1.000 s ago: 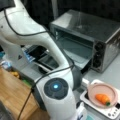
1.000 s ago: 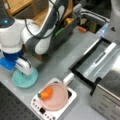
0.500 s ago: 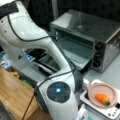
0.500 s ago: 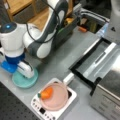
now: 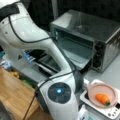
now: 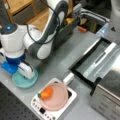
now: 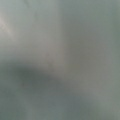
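Note:
In a front view my gripper (image 6: 26, 74) points down onto a teal plate (image 6: 18, 82) at the table's left edge. Its white hand covers the fingers, and I cannot see anything held. The wrist view is filled by a plain grey-teal surface very close to the camera. An orange carrot (image 6: 46, 93) lies on a pink plate (image 6: 61, 99) with a white handle, just right of the teal plate. In a front view the carrot (image 5: 102, 98) and pink plate (image 5: 100, 88) show at the lower right, and the gripper is out of the frame.
The pink plate sits on a white device with buttons (image 6: 40, 107). A toaster oven (image 5: 100, 30) stands with its door (image 6: 100, 60) folded down flat onto the grey table. A dark bin of small items (image 6: 67, 23) and wooden furniture (image 6: 17, 5) lie behind the arm.
The arm has bent a little further down and forward, bringing the wrist lower over the teal plate. Carrot, pink plate and oven have stayed put.

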